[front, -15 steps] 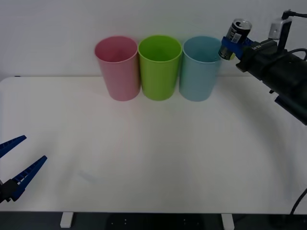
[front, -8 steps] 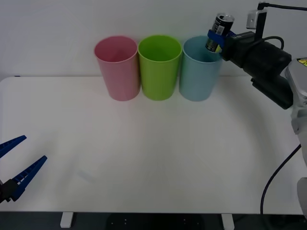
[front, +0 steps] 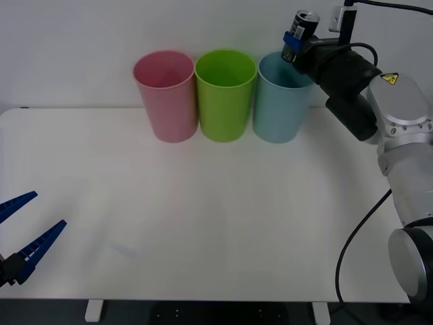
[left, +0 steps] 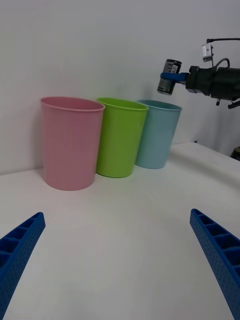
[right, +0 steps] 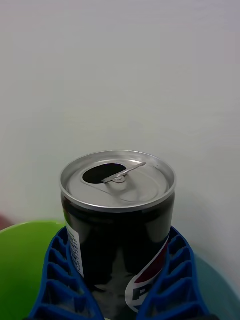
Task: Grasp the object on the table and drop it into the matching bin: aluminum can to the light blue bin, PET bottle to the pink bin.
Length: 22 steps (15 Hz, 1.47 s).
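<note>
1. Front view: three tall cups stand in a row at the back of the white table (front: 203, 223), each touching or just beside its neighbour: the pink bin (front: 166, 96) at the robot's left, a lime green bin (front: 225, 95) in the middle, the light blue bin (front: 282, 98) at the right. From here the visible upper insides of all three look empty. The right gripper (front: 292, 46) holds the aluminum can (front: 301, 27) in the air, its blue fingers clamped on the can's lower body, the can tilted a little and hanging above the light blue bin's mouth, clear of the rim. The left gripper (front: 24, 230) hovers well above the near left corner of the table, fingers spread apart and holding nothing.

2. Right wrist view: the can's silver lid, with its pull tab and a dark opening, stands upright between two ribbed blue fingers (right: 55, 280) pressed to its dark sides. Behind and below it lie the green bin's rim and a sliver of the light blue one.

3. Left wrist view: the two blue fingers (left: 20, 250) stand wide apart over bare table. Beyond, the can hangs over the light blue bin, well above it.
</note>
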Available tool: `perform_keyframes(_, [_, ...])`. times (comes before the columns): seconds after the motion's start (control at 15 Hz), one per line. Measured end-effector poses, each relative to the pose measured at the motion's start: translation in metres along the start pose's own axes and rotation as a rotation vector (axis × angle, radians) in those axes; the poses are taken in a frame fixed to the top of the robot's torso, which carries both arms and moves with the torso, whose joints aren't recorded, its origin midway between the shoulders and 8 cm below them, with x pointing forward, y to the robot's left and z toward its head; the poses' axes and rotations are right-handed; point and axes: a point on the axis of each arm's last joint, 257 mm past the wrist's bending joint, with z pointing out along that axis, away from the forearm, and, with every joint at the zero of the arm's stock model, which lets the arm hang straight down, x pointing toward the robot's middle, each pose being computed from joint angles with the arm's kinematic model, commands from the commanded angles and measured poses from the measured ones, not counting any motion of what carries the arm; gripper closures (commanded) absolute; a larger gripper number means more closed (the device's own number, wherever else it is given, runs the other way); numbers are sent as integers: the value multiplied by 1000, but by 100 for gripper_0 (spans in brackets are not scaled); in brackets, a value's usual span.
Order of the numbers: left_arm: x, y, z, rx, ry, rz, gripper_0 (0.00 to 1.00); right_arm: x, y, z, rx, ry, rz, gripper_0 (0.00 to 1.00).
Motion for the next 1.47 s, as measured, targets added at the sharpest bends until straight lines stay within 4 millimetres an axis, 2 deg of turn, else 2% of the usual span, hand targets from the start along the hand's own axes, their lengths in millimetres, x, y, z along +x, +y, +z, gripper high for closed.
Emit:
perform_keyframes(0.13, [0, 0, 0, 0, 0, 0, 0, 1, 1, 1, 5, -1, -6, 100])
perform_keyframes(0.2, [0, 0, 0, 0, 0, 0, 0, 2, 1, 1, 5, 1, -10, 71])
perform_keyframes(0.27, [0, 0, 0, 0, 0, 0, 0, 2, 1, 1, 5, 1, -16, 32])
perform_keyframes(0.33, [0, 0, 0, 0, 0, 0, 0, 2, 2, 1, 4, 2, -23, 5])
perform_keyframes(0.4, [0, 0, 0, 0, 0, 0, 0, 2, 2, 1, 4, 2, -29, 0])
perform_keyframes(0.93, [0, 0, 0, 0, 0, 0, 0, 8, 3, -4, -8, 3, -29, 0])
perform_keyframes(1.27, [0, 0, 0, 0, 0, 0, 0, 10, 8, -34, -57, -14, -60, 0])
perform_keyframes(1.47, [0, 0, 0, 0, 0, 0, 0, 17, 8, -60, -110, -1, -71, 0])
